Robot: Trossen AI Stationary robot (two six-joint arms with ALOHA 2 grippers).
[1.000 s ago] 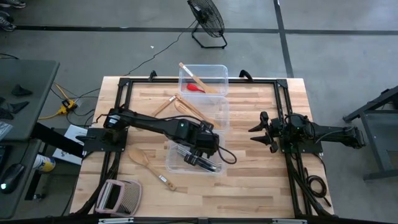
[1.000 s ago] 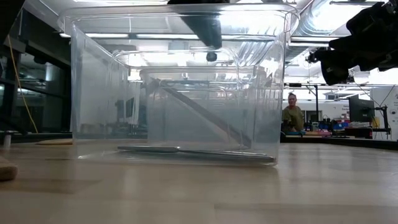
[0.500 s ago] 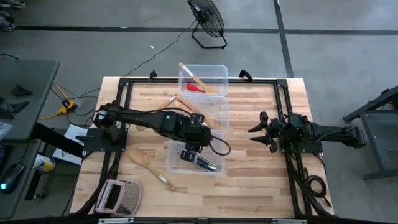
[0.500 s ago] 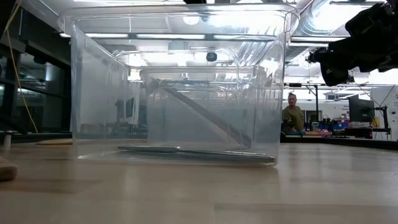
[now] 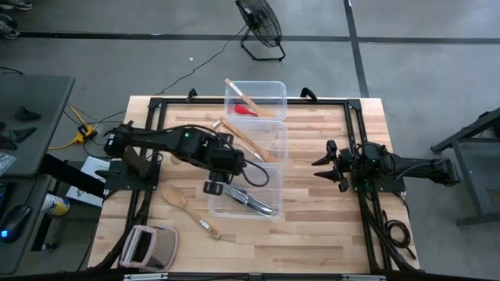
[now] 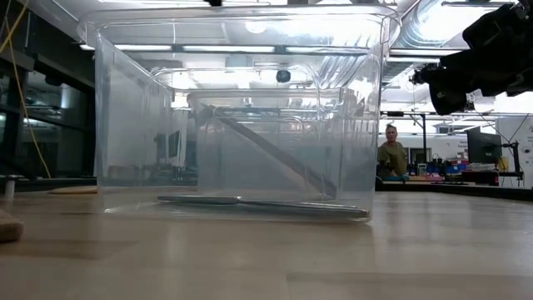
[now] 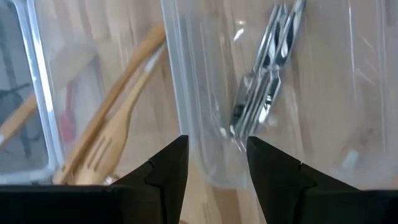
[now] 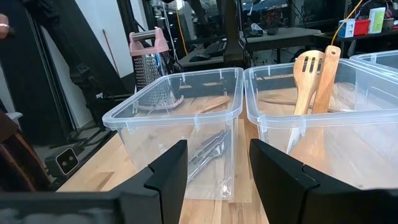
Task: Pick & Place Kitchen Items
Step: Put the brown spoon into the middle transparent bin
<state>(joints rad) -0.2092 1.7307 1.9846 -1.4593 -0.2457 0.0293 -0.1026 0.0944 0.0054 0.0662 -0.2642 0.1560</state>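
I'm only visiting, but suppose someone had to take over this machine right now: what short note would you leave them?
Left claw: open, empty, over the near tub's edge.
Right claw: open, empty, waiting at the table's right side.
Done: metal cutlery lies in the near tub; wooden utensils lean in the middle tub; a red utensil and wooden stick sit in the far tub.
Left: wooden spoon on the table; the grater also stands loose.
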